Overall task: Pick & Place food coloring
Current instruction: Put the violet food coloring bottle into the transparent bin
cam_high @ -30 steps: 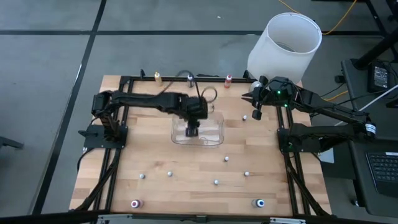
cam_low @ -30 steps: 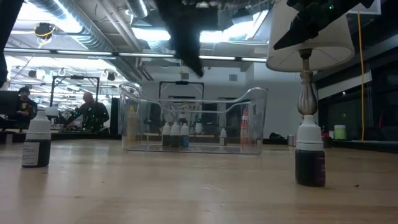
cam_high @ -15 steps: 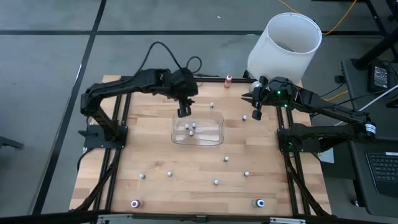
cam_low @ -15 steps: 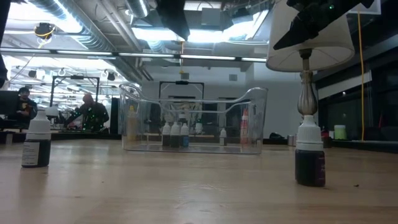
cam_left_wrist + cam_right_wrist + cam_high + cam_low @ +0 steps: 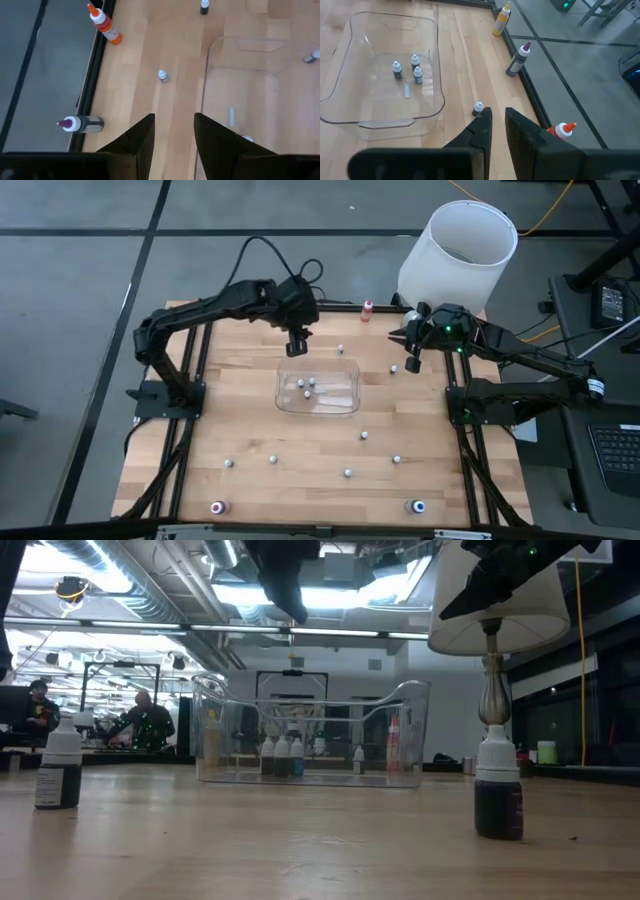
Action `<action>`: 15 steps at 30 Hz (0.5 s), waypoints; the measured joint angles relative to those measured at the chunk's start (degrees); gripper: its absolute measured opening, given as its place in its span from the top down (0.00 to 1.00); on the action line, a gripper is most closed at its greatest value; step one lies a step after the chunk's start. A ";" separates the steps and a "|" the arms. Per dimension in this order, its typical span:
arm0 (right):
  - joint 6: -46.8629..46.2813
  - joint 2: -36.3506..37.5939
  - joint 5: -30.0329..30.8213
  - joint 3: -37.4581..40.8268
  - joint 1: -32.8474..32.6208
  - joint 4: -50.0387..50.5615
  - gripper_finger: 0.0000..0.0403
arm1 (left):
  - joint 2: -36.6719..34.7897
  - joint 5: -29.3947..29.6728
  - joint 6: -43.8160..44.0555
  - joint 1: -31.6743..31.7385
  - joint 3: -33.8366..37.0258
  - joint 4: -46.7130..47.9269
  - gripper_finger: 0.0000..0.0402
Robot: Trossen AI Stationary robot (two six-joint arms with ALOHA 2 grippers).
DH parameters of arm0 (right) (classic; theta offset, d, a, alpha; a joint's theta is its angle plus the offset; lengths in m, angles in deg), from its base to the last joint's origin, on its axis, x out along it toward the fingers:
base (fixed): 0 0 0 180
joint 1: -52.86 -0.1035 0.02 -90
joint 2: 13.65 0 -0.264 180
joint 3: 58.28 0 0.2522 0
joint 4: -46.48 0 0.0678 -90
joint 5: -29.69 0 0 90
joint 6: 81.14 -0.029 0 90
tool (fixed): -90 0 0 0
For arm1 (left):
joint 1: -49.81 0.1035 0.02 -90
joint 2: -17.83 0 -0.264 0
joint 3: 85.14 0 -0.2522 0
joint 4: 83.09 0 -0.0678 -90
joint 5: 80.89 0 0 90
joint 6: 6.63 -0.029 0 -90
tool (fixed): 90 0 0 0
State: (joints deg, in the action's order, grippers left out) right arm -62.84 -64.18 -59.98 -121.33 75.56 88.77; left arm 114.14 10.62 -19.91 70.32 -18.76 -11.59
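Note:
Three small white-capped food coloring bottles (image 5: 414, 61) stand inside a clear plastic tray (image 5: 340, 405) at mid-table; the low view shows them behind its wall (image 5: 283, 755). More of these bottles stand loose on the wood, such as one (image 5: 364, 435) and two near the front edge (image 5: 58, 775) (image 5: 498, 790). My left gripper (image 5: 297, 348) (image 5: 174, 120) hangs open and empty, high above the tray's far edge. My right gripper (image 5: 411, 363) (image 5: 498, 117) waits at the far right, its fingers a narrow gap apart with nothing between them. A loose bottle (image 5: 478, 107) stands on the table below it.
Larger dropper bottles stand or lie along the far edge: yellow (image 5: 502, 15), purple (image 5: 519, 59), orange-capped (image 5: 102, 22), red (image 5: 367, 310). A white-shaded lamp (image 5: 460, 245) stands beyond the far right corner. A black frame (image 5: 190, 430) borders the table.
My left gripper has risen from above the tray and gone toward the table's far edge, its fingers equally far apart throughout. The three bottles in the tray have stayed where they were.

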 joint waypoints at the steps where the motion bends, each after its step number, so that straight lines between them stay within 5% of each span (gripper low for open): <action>1: 0.00 0.00 0.00 0.00 0.00 -0.04 0.86 | 0.86 -0.28 -0.13 0.23 -0.61 0.05 0.67; 15: 0.00 0.00 -0.04 0.00 0.00 0.01 0.86 | 18.44 -0.91 -5.77 3.22 -19.47 4.06 0.66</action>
State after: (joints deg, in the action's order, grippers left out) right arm -62.84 -64.18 -60.02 -121.33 75.56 88.77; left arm 132.58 9.71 -25.68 73.55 -38.23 -7.53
